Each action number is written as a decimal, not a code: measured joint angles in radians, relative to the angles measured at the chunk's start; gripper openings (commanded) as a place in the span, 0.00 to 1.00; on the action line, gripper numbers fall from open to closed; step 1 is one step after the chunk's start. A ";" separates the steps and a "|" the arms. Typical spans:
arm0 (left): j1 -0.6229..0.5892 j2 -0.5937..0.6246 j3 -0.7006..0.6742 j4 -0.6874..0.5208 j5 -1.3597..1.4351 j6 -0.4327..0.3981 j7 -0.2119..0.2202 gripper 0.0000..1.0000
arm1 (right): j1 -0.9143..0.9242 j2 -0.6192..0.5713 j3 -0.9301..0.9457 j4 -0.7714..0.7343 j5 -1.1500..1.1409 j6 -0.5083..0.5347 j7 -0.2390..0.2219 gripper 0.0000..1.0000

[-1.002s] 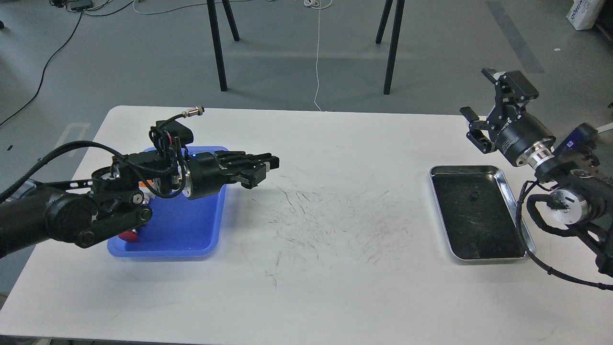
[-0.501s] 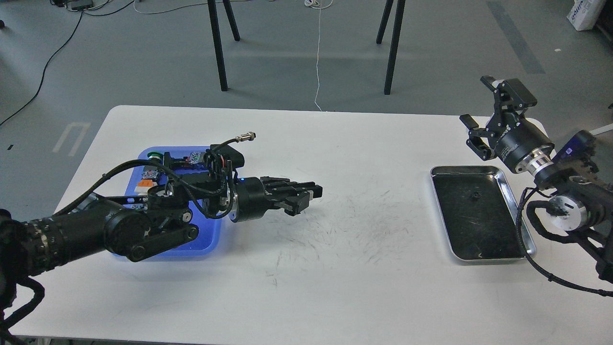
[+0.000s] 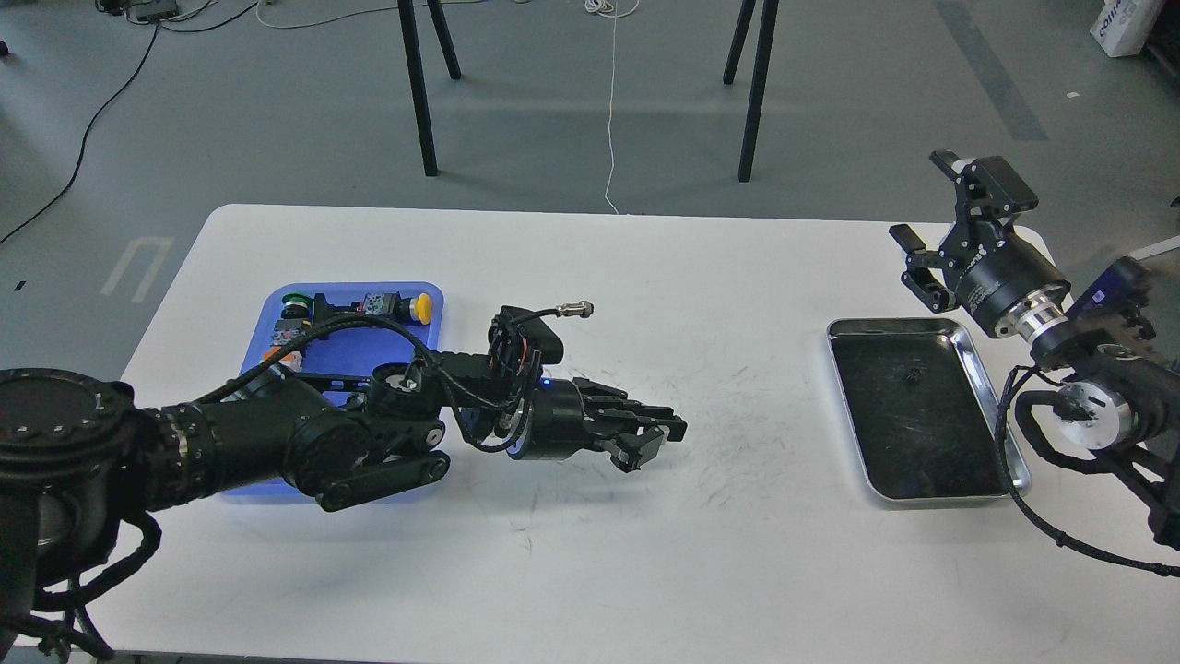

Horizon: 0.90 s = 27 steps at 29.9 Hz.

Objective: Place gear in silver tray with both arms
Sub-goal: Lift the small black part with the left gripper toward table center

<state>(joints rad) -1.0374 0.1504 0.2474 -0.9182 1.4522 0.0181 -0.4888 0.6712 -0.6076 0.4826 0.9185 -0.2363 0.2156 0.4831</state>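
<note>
My left gripper [image 3: 656,441] sits low over the white table [image 3: 590,553], fingers drawn together; whether they pinch the gear I cannot tell. Its arm hides much of the blue tray [image 3: 355,346]. The silver tray [image 3: 1005,433] lies well right. Beyond it, my right gripper [image 3: 931,217] hangs spread apart.
</note>
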 measured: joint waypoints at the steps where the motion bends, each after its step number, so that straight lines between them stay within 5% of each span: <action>1: -0.005 -0.008 0.005 0.004 0.000 -0.005 0.000 0.18 | -0.002 0.000 0.000 0.000 0.000 0.000 0.000 0.98; 27: -0.025 -0.150 0.058 0.190 0.001 -0.014 0.000 0.18 | -0.010 0.003 0.016 0.000 0.001 -0.009 0.000 0.98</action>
<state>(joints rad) -1.0621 0.0001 0.3050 -0.7284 1.4528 0.0046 -0.4888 0.6611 -0.6043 0.4986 0.9189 -0.2350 0.2063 0.4831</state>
